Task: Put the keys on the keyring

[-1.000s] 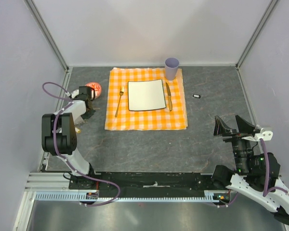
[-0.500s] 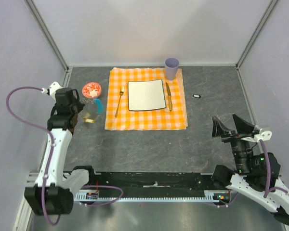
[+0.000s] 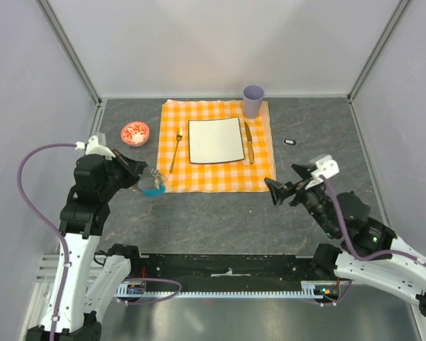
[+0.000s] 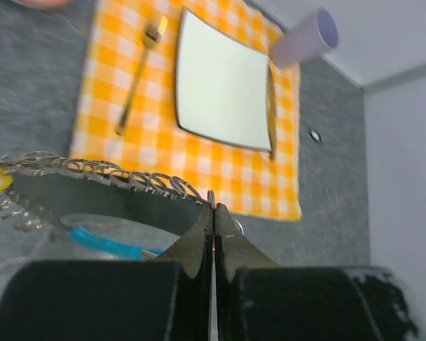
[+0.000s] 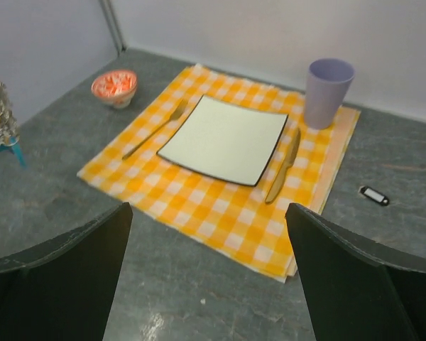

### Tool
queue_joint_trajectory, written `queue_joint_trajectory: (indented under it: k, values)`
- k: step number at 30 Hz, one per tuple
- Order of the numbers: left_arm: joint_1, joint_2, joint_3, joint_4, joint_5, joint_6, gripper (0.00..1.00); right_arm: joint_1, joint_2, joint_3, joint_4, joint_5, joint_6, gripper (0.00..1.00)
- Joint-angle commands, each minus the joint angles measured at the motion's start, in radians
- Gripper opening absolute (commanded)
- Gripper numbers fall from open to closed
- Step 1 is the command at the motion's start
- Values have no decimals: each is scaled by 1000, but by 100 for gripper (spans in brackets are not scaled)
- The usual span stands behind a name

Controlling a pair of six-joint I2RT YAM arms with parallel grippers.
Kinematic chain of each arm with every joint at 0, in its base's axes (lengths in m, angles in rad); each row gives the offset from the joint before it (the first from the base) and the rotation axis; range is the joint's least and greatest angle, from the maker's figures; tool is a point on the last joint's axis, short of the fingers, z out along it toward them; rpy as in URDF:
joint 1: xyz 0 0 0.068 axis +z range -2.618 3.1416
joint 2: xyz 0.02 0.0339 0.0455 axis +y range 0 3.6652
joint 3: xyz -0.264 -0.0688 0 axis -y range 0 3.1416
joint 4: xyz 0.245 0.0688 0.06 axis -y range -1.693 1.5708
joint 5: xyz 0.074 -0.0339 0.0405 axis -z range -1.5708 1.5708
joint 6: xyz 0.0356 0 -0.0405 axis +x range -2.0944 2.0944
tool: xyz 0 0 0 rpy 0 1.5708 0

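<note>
The grey worktop [image 3: 220, 213] lies mostly bare in front of the arms, with walls [image 3: 28, 106] close on both sides. Further back sits a checked cloth [image 3: 199, 177] with a plate [image 3: 215, 139], a cup [image 3: 253, 99] behind it and a bowl [image 3: 135, 132] off to the left (none of it needed here). The right gripper [image 3: 271, 192] hangs wide apart over the open middle, holding nothing. The left gripper [image 3: 145, 176] is pinched together on the keyring [image 3: 154, 186], held off the worktop just beside the cloth's near-left corner, blue tag [image 4: 106, 245] dangling. I'd judge this the presenting step. The keys I cannot pick out. Next the right arm needs to take the keyring from the left gripper. The middle gives room for that, but the left wall does not.
</note>
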Motion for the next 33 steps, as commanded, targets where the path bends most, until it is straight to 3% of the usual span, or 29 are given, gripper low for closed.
queue_joint_trajectory:
  k: [1, 3, 8, 13, 17, 21, 29, 33]
  values:
    - [-131, -6, -37, 9, 108, -95, 2, 1, 100, 27, -61, -119, 70, 98]
    - [-260, 22, -58, 14, 53, -110, 2, 1, 139, 28, -70, -99, 101, 98]
    - [-578, 82, -147, 95, -94, -225, 2, 1, 271, 19, -46, -218, 92, 98]
    - [-780, 172, -226, 200, -211, -361, 2, 1, 326, -57, 46, -302, 113, 98]
    - [-919, 272, -200, 225, -297, -403, 2, 1, 314, -122, 111, -344, 126, 98]
    - [-934, 350, -201, 259, -322, -437, 2, 3, 303, -243, 230, -422, 58, 98]
    - [-929, 443, -224, 409, -369, -463, 2, 3, 330, -328, 388, -458, 17, 96]
    - [-912, 480, -221, 434, -360, -458, 2, 3, 416, -329, 467, -428, 75, 83]
